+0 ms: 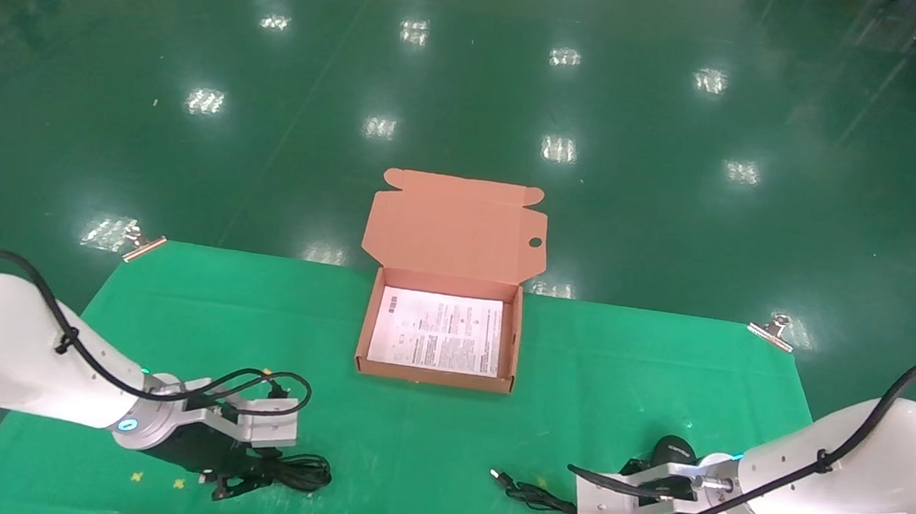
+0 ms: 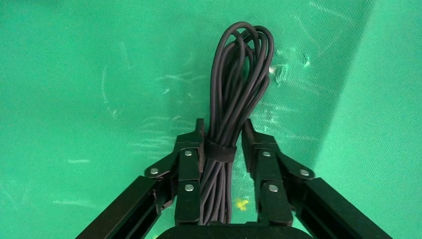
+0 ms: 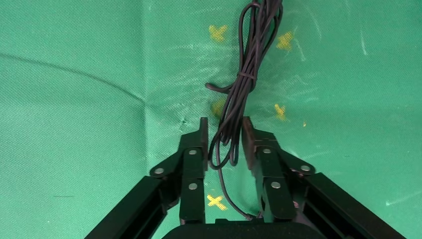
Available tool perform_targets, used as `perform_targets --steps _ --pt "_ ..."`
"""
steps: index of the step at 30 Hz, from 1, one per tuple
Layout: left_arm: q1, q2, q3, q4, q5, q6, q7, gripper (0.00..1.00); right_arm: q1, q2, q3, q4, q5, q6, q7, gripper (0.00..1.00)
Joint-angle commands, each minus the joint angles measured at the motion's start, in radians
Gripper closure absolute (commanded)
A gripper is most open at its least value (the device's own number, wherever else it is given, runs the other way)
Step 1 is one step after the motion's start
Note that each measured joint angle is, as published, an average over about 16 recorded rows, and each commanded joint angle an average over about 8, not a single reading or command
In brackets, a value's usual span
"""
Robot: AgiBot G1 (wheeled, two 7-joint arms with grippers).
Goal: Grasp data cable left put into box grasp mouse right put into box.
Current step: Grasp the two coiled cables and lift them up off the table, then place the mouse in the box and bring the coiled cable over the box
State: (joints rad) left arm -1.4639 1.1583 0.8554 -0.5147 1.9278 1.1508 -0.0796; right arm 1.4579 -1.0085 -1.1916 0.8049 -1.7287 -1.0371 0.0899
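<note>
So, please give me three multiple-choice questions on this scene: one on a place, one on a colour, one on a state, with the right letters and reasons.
1. Where does the data cable lie?
A. in the box
B. on the cloth between the left gripper's fingers
C. on the floor

2. What colour is the cloth on the table?
A. green
B. white
C. orange

3. How is the box now?
A. lid shut
B. lid open, mouse inside
C. lid open, only a printed sheet inside

Answers: 1 B, the left gripper straddles the bundle; 2 A, the cloth is green in every view; 3 C, the mouse sits by the right gripper.
</note>
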Motion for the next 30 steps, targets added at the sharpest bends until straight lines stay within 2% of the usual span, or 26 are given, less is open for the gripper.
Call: perform_targets --steps 1,10,15,19,24,30 --pt "0.0 0.0 0.0 -0.001 0.0 0.0 0.0 1.0 0.0 0.0 0.0 0.0 0.0 0.0 0.0 1.0" --pt "-0.003 -0.004 0.0 -0.004 0.002 -0.004 0.002 1.0 0.002 0.001 0.0 0.001 0.0 0.0 0.0 1.0" --pt "-0.027 -0.044 -0.011 -0.052 0.001 -0.01 0.01 1.0 0.027 0.028 0.021 0.03 0.016 0.005 0.025 1.0" --pt "-0.054 -0.097 -0.018 -0.153 0.02 -0.028 0.009 1.0 0.064 0.082 0.056 0.099 0.033 0.023 0.078 1.0" --pt "-0.072 -0.153 -0.018 -0.337 0.101 -0.1 -0.039 1.0 0.125 0.136 0.098 0.2 0.015 0.077 0.147 1.0" --pt "-0.075 -0.172 -0.026 -0.537 0.228 -0.198 -0.161 1.0 0.223 0.102 0.137 0.238 -0.034 0.159 0.175 1.0"
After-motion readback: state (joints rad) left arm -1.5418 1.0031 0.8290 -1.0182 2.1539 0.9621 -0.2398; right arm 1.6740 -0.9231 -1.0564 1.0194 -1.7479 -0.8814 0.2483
